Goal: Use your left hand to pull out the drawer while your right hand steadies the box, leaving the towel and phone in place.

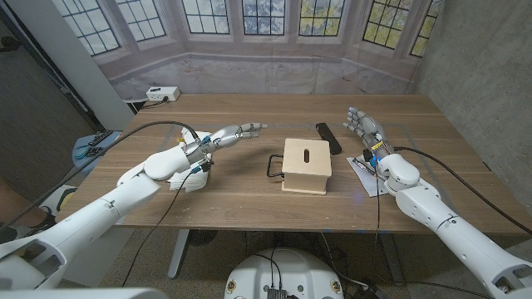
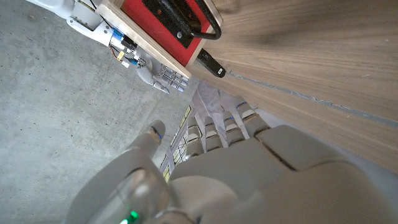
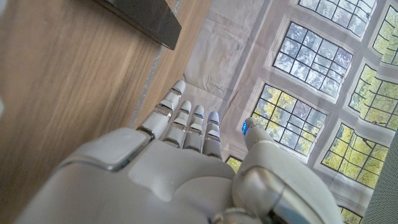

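A small wooden box [image 1: 306, 164] with a slot in its top stands mid-table; a black loop handle [image 1: 273, 166] sticks out of its side toward my left arm. In the left wrist view its drawer front [image 2: 155, 22] is red, with the handle [image 2: 198, 22] across it. A black phone [image 1: 328, 137] lies just behind the box. My left hand [image 1: 229, 135] hovers left of the box, fingers stretched toward it, holding nothing. My right hand [image 1: 366, 133] stands open to the right of the phone, apart from the box. A white folded cloth [image 1: 184, 180] lies under my left forearm.
A white sheet [image 1: 366, 178] with a pen lies under my right wrist. A white power strip [image 1: 162, 94] sits at the table's far left corner. A black cable [image 1: 125, 137] runs along my left arm. Bare wood [image 1: 274, 116] stretches behind the box.
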### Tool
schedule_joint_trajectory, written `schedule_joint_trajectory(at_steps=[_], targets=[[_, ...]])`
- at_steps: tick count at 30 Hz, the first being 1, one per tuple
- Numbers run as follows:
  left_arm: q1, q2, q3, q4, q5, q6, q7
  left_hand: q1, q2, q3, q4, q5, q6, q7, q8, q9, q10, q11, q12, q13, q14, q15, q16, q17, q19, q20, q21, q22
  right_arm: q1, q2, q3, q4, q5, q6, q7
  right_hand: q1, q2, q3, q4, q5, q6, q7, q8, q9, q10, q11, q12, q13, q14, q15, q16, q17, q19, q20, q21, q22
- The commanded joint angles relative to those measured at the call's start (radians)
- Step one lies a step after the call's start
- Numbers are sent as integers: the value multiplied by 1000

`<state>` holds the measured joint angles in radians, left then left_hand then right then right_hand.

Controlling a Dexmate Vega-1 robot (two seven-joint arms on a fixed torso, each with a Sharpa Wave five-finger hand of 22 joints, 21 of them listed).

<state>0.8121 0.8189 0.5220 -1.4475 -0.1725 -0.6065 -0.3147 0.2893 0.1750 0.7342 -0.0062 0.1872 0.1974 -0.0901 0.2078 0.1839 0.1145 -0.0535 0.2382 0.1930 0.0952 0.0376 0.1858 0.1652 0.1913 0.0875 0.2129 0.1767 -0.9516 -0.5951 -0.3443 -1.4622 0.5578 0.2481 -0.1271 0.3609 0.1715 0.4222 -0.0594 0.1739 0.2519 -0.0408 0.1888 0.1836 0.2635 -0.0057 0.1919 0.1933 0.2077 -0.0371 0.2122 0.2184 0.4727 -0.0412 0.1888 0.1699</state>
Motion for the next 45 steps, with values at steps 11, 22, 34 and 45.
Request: schedule_joint_trajectory(at_steps=[11,22,34,45], targets=[[-97,79,0,-40,180,-33,-79,-3,-26,-40,-14,-2,74,-13,12,5,55,-16,16,8,-7,40,-1,13,7,12,-2,6,-32,-12,13,-27,2,6,-7,13,1,3,-6,6,4,4,5,4,5,3,4,1,0,-12,6,3,6,7,7,2],[-158,85,11,-28,219,-66,-117,-97,-28,-88,68,-17,172,-16,27,8,153,-13,40,11,11,39,10,16,4,21,-3,8,-48,-15,21,-35,6,7,-16,13,1,2,-6,6,5,3,5,4,7,5,5,1,2,-12,8,3,8,8,8,2],[-208,91,25,-34,257,-88,-162,-162,-26,-99,129,-16,298,-10,43,5,264,-18,62,10,76,36,20,10,7,23,-2,7,-58,-6,24,-29,8,17,-24,12,1,1,-5,6,7,3,6,4,11,4,6,1,2,-12,10,4,9,8,8,2],[-252,95,36,-53,305,-98,-198,-176,-29,-91,137,-15,365,-19,47,2,327,-28,70,9,121,47,22,6,9,21,-4,5,-69,-4,31,-32,18,14,-31,13,3,2,-6,6,14,7,8,4,16,7,8,1,6,-11,12,4,12,10,9,2]])
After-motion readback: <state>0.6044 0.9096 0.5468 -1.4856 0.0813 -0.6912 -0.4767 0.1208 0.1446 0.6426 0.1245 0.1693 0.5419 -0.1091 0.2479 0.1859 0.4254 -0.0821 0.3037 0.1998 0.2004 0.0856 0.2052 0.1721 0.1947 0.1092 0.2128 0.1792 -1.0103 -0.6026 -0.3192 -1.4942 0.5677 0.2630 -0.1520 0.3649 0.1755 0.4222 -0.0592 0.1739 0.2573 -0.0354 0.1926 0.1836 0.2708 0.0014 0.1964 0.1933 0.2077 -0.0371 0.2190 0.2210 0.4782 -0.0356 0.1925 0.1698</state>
